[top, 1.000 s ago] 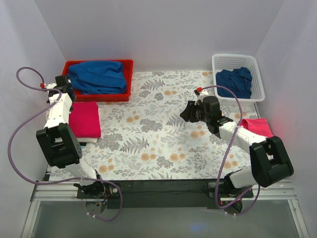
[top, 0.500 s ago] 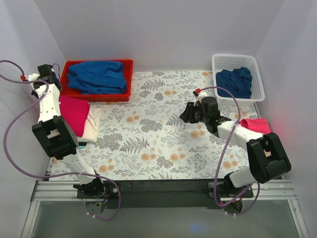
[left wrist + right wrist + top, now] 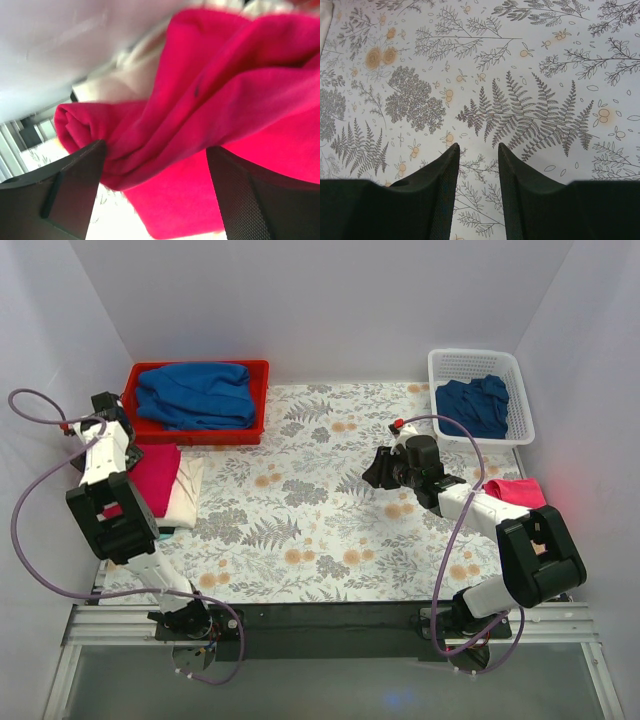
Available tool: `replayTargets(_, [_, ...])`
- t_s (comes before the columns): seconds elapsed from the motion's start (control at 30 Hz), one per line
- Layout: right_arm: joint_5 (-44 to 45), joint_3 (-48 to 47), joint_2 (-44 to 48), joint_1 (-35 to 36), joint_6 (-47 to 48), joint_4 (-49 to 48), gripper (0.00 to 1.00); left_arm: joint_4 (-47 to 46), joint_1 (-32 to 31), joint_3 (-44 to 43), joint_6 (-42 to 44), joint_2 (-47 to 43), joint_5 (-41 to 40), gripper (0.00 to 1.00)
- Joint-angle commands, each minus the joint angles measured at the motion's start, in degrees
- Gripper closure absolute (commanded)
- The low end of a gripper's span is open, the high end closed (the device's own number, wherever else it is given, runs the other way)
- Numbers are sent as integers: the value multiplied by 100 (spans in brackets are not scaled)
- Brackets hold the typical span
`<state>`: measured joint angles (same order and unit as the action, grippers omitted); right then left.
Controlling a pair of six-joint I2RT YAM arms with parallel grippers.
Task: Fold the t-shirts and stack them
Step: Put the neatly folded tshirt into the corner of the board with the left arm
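A crimson-pink t-shirt [image 3: 155, 472] lies bunched on a cream t-shirt [image 3: 190, 490] at the table's left edge. My left gripper [image 3: 115, 420] hangs over its far end, close to the left wall. In the left wrist view the gripper [image 3: 156, 147] stands open, and the rumpled crimson cloth [image 3: 225, 90] lies loose between and beyond the wide-set fingers, with cream cloth [image 3: 135, 75] behind it. My right gripper [image 3: 375, 468] hovers over the middle right of the floral tablecloth [image 3: 485, 60]; it [image 3: 478, 147] is open with nothing between its fingers.
A red bin [image 3: 262, 400] at the back left holds a blue t-shirt [image 3: 195, 395]. A white basket [image 3: 520, 390] at the back right holds a dark blue t-shirt [image 3: 475, 408]. More crimson cloth [image 3: 518, 492] lies by the right arm's elbow.
My left gripper has opened and let go of the crimson t-shirt after dragging its edge toward the wall; it has dropped back a little toward the shirt. The right arm barely moved.
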<state>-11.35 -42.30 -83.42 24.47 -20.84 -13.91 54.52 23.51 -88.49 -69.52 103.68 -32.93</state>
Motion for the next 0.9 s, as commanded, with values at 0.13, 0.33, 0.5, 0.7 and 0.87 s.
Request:
replayTargets(0.13, [-218,-129,-43,49,1,-235,57,-1048,5,842,157,-2078,760,18])
replayTargets(0.33, [-244,-155,-26,102,-8,-243,57,-1014,-57,552,333,-2712,1253,17])
replayTargets(0.5, [-227,-138,10,111,1,-235,57,-908,-92,691,518,-2888,2033,16])
replayTargets(0.7, [-209,-138,1,102,-16,-235,57,-1408,-180,1526,571,-3125,2729,15])
replayTargets(0.87, [-192,-147,10,128,-43,-243,58,-1629,-303,1844,378,-2714,2775,15])
